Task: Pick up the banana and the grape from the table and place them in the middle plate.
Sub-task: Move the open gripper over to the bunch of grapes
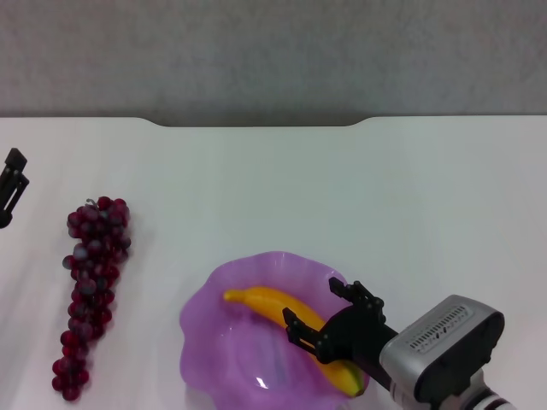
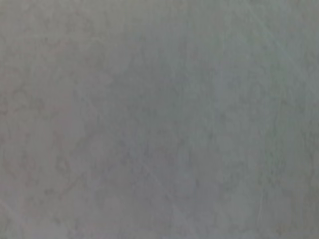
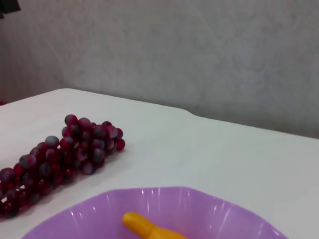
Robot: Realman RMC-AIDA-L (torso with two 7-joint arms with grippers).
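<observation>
Right fingers spread over banana in plate

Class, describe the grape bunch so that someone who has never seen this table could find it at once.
Start at the white table and find the purple plate near its front edge. The grape lies on the bare table on the plate's left, apart from it. It is the only dark red, knobbly cluster; the banana is smooth and yellow.

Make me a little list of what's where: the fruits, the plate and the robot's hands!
banana: lying in the middle plate
middle plate: purple, on the table, near the front
grape: on the table, left of the plate, not touching it
right gripper: over the plate, fingers open either side of the banana
left gripper: at the far left edge, away from the fruit
</observation>
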